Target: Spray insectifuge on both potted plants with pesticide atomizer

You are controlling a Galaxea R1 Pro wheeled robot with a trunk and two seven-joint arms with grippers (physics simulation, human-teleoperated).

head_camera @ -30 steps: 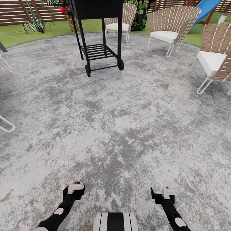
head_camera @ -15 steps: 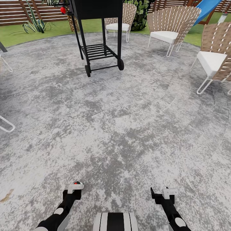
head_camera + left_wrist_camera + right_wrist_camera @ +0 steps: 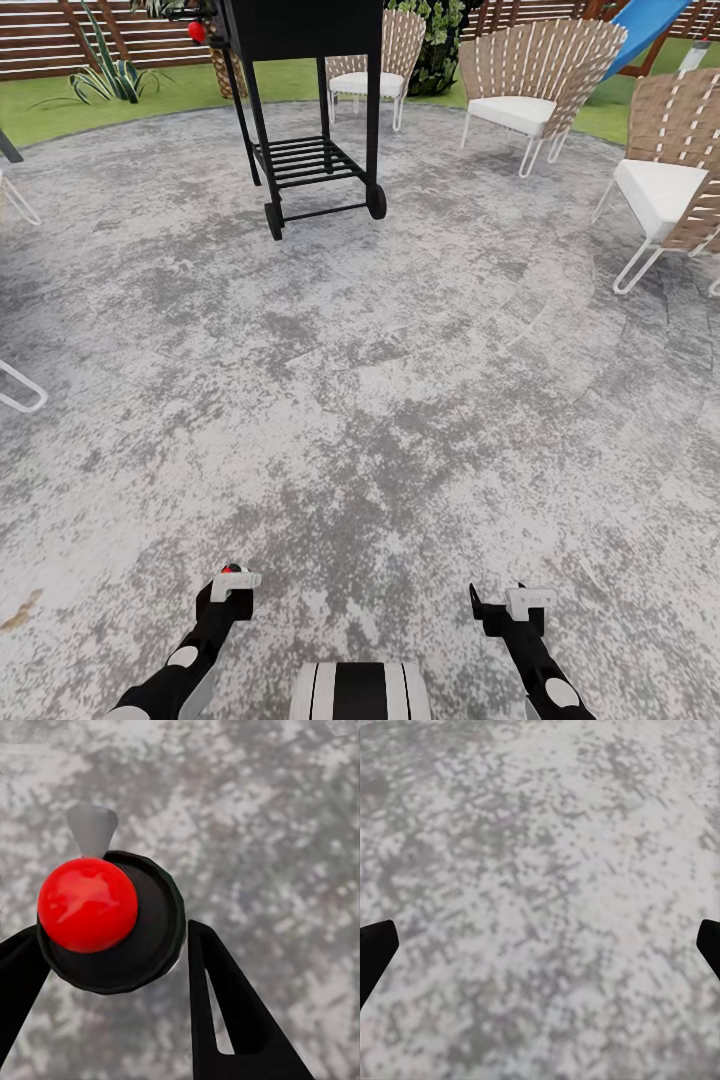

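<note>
The pesticide atomizer [image 3: 112, 919] sits between my left gripper's black fingers [image 3: 225, 1012], its red top and dark round body facing the wrist camera. In the head view its red top [image 3: 232, 569] shows at my left gripper [image 3: 232, 582], low over the grey patio [image 3: 360, 400]. My right gripper [image 3: 510, 603] hangs over the paving with nothing in it, and its fingertips [image 3: 375, 945] stand far apart. A potted plant [image 3: 110, 78] with pointed green leaves stands far off on the lawn by the wooden fence [image 3: 40, 35].
A black wheeled grill cart [image 3: 310, 150] stands ahead at the patio's far side. Woven chairs with white cushions [image 3: 530, 80] [image 3: 670, 170] [image 3: 375, 60] ring the far and right edges. A white chair leg [image 3: 20, 390] pokes in at the left. A blue slide [image 3: 645, 25] is at the back right.
My left wrist has shifted slightly with the atomizer still in it. The right arm and the view have not moved.
</note>
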